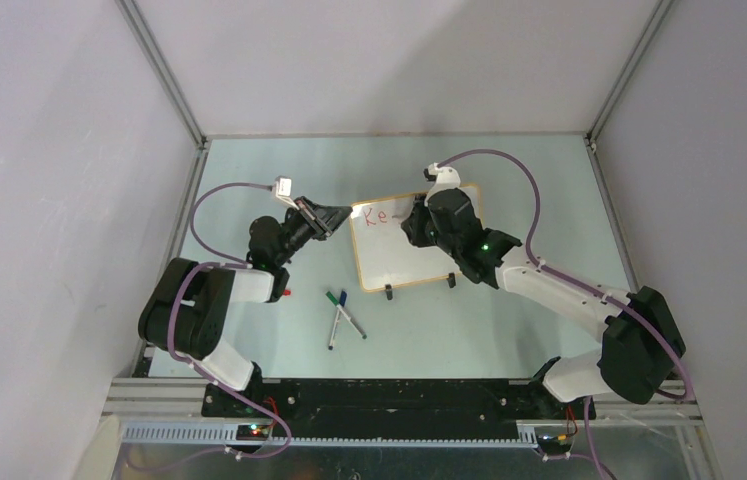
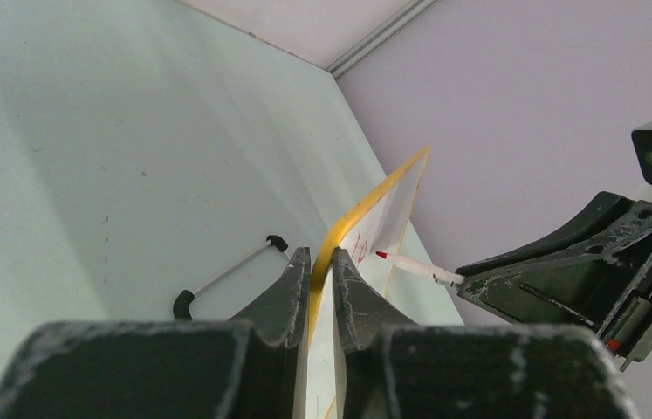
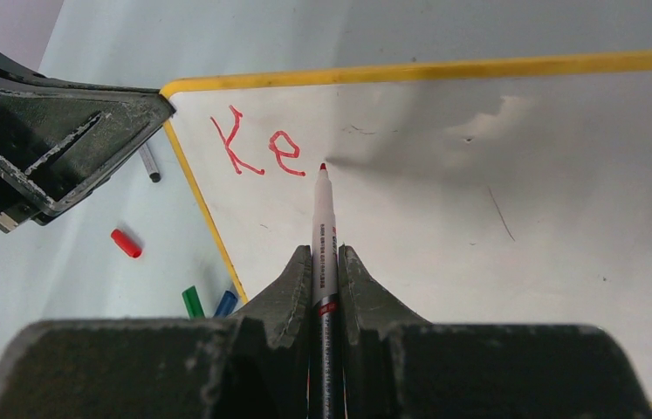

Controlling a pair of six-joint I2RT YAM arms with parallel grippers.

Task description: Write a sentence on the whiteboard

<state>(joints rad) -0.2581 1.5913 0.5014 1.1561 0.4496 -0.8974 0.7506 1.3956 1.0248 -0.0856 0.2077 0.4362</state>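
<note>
The black left gripper (image 2: 320, 256) pinches the rounded corner of a glossy, yellow-framed whiteboard (image 3: 523, 175). The right gripper (image 3: 325, 255) clamps a slim white red-tipped marker (image 3: 321, 209), its tip beside 2 red letters (image 3: 257, 150) at upper left.

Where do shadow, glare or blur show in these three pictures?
Right wrist: the red marker throws a soft grey shadow rightward over the whiteboard. Left wrist: the left hand looks blurred up close. Top external: even light, no strong glare.
</note>
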